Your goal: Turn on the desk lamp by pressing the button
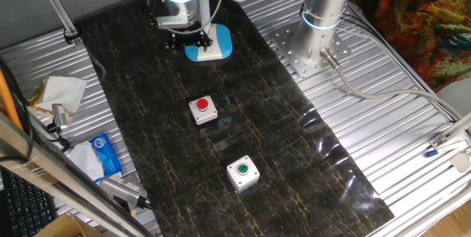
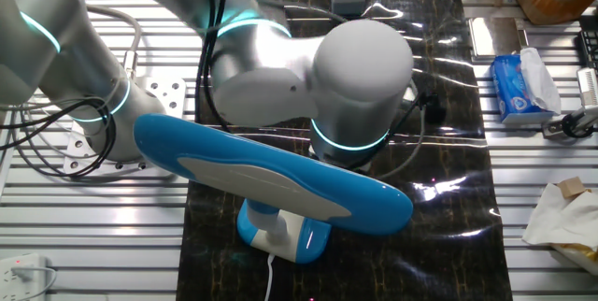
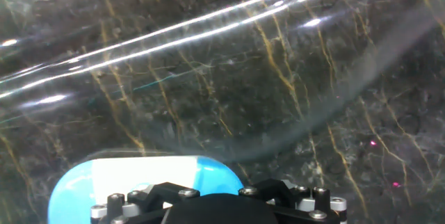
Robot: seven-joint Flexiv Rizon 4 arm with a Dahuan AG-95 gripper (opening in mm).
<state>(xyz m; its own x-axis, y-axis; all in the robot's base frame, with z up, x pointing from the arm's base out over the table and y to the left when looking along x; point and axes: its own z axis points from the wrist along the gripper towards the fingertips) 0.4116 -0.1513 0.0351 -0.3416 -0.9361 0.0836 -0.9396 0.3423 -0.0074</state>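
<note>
The desk lamp (image 1: 214, 46) stands at the far end of the dark marbled mat, its light-blue base topped by a white plate. My gripper (image 1: 188, 41) hangs low over the left part of that base, and its fingertips are visible below the black hand. In the other fixed view the lamp's long blue-and-white head (image 2: 271, 175) fills the foreground above the base (image 2: 301, 236), and the arm hides the gripper. The hand view shows the base (image 3: 132, 177) at the bottom left, partly behind the hand's black body. The lamp's button is hidden in every view.
A grey box with a red dome button (image 1: 203, 109) and one with a green dome button (image 1: 242, 172) sit on the mat nearer the front. The arm's metal mounting plate (image 1: 309, 49) is to the right. A blue tissue pack (image 1: 104, 156) and crumpled paper (image 1: 59, 92) lie left.
</note>
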